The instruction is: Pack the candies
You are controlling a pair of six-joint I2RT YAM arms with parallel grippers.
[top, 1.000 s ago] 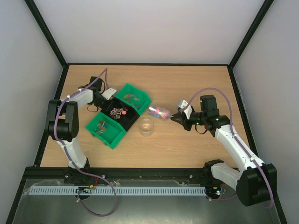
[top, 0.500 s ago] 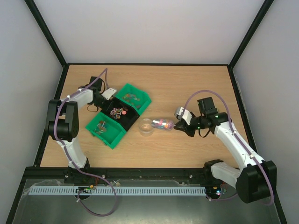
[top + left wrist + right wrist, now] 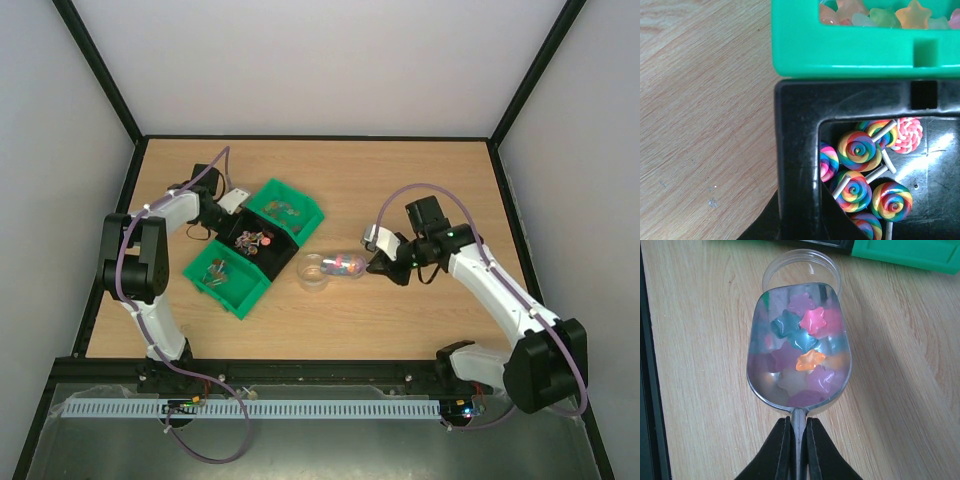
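My right gripper (image 3: pixel 378 262) is shut on the handle of the silver metal scoop (image 3: pixel 799 347). The scoop holds several small star-shaped candies (image 3: pixel 810 340) in pink, blue, purple, orange and white. Its tip sits over the near rim of the small clear round jar (image 3: pixel 801 271), which stands on the table (image 3: pixel 313 271) and looks empty. My left gripper (image 3: pixel 225 213) is shut on the left wall of the black bin (image 3: pixel 797 150), with one finger on each side of the wall. That bin holds rainbow lollipops (image 3: pixel 858 151).
Three bins stand in a diagonal row left of the jar: a green one (image 3: pixel 287 211) with star candies (image 3: pixel 875 15), the black one (image 3: pixel 256 240), and another green one (image 3: pixel 222 276). Black frame rails edge the wooden table.
My right gripper carried the loaded scoop to the jar's rim. The left arm has not moved.
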